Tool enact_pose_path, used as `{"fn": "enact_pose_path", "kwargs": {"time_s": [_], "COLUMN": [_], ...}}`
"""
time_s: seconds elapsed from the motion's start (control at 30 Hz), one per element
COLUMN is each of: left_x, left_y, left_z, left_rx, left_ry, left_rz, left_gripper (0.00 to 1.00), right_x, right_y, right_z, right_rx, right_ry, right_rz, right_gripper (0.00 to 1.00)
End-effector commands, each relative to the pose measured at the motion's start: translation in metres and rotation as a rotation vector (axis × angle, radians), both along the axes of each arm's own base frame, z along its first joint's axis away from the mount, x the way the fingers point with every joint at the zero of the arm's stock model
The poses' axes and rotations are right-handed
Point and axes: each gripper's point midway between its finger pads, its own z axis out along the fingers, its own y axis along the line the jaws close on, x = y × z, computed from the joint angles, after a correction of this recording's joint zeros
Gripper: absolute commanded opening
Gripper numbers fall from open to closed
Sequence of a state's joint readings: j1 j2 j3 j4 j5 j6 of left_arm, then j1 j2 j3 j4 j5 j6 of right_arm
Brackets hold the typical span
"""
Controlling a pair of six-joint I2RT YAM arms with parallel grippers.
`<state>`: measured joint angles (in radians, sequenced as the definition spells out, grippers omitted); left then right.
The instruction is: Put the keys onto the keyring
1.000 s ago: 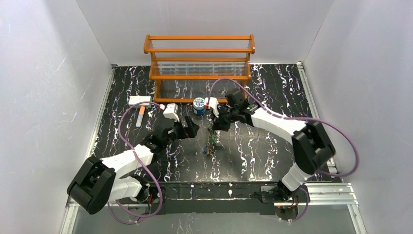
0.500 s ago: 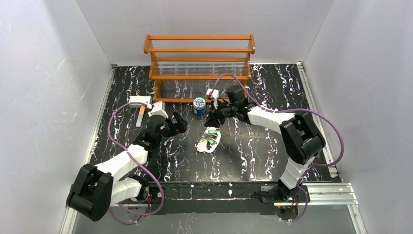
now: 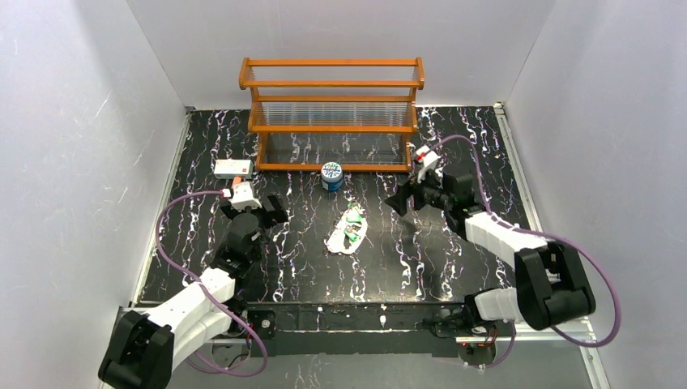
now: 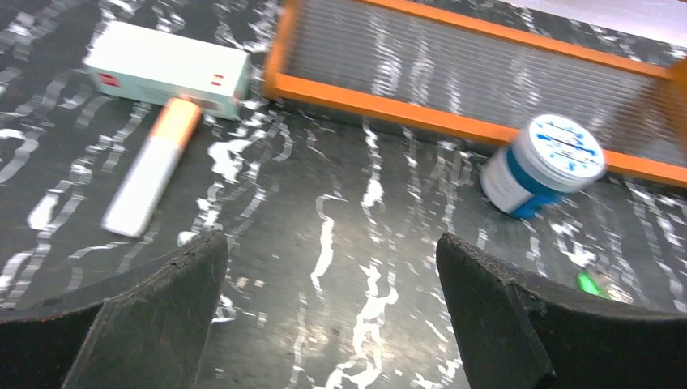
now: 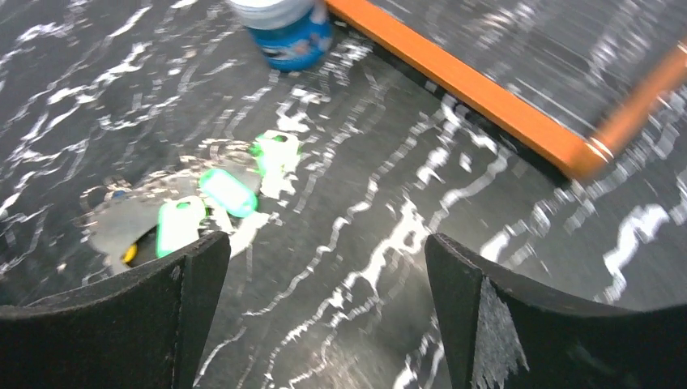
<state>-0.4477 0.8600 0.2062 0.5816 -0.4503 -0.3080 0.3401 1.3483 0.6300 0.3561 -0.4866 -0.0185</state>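
The whitish keyring [image 3: 339,245] lies flat on the black marbled table, near its middle, with the keys [image 3: 352,232] bunched on top of it. In the right wrist view the keyring [image 5: 120,224] shows at the left with green keys [image 5: 229,192] and a yellow one [image 5: 130,254]. My right gripper [image 3: 407,201] [image 5: 326,243] is open and empty, to the right of the bunch and apart from it. My left gripper [image 3: 253,211] [image 4: 332,247] is open and empty too, well left of the keyring. One green key [image 4: 591,284] peeks in at the right edge of the left wrist view.
An orange rack [image 3: 332,113] stands at the back, with a blue-and-white can [image 3: 330,175] [image 4: 543,162] just in front of it. A white box with a red mark [image 3: 232,167] [image 4: 166,69] and a white pen with an orange cap [image 4: 154,166] lie at the back left.
My right gripper has opened and let go of the keyring, which now lies on the table with the keys. Both arms have drawn apart, the right one rightward and the left one leftward.
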Motion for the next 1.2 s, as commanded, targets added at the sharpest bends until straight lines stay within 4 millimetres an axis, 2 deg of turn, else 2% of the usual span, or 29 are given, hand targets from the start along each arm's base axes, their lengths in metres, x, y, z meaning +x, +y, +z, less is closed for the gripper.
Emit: {"fn": "enact_pose_path", "kwargs": {"time_s": [0.0,0.17,0.23,0.33,0.47,0.57,0.67,0.7,0.73,0.8,0.87,1.0,1.07,1.17], "left_x": [0.002,-0.006,-0.01,-0.012,-0.002,0.01,0.024,0.029,0.032,0.031,0.027,0.039,0.045,0.045], "left_y": [0.05,0.072,0.084,0.089,0.079,0.071,0.064,0.059,0.062,0.081,0.084,0.084,0.087,0.092], "left_z": [0.01,-0.01,-0.017,-0.027,-0.04,-0.045,-0.045,-0.053,-0.055,-0.053,-0.062,-0.073,-0.078,-0.078], "left_rx": [0.192,0.305,0.317,0.347,0.349,0.367,0.427,0.473,0.486,0.432,0.379,0.38,0.367,0.361], "left_ry": [-0.038,0.042,0.048,0.048,0.036,0.034,0.005,0.015,0.009,-0.032,-0.017,0.021,0.066,0.067], "left_rz": [0.226,0.332,0.403,0.423,0.352,0.296,0.227,0.177,0.185,0.297,0.268,0.249,0.261,0.295], "left_gripper": [0.98,0.98,0.98,0.98,0.98,0.98,0.98,0.98,0.98,0.99,0.98,0.98,0.98,0.98], "right_x": [0.021,0.028,0.028,0.026,0.026,0.031,0.032,0.032,0.031,0.032,0.03,0.03,0.03,0.033], "right_y": [-0.046,-0.098,-0.115,-0.136,-0.145,-0.144,-0.146,-0.144,-0.141,-0.137,-0.134,-0.138,-0.143,-0.164], "right_z": [0.013,0.001,-0.008,-0.023,-0.033,-0.036,-0.043,-0.041,-0.04,-0.041,-0.04,-0.04,-0.042,-0.034], "right_rx": [0.018,-0.081,-0.11,-0.12,-0.091,-0.067,-0.052,-0.036,-0.033,-0.039,-0.037,-0.042,-0.089,-0.1], "right_ry": [-0.102,-0.144,-0.153,-0.154,-0.172,-0.18,-0.189,-0.213,-0.224,-0.214,-0.222,-0.224,-0.241,-0.349], "right_rz": [-0.272,-0.511,-0.577,-0.648,-0.662,-0.642,-0.643,-0.628,-0.604,-0.571,-0.554,-0.571,-0.573,-0.683], "right_gripper": [0.99,0.99,0.99,0.99,0.99,0.99,0.99,0.99,0.99,0.99,0.99,0.99,0.99,0.99]}}
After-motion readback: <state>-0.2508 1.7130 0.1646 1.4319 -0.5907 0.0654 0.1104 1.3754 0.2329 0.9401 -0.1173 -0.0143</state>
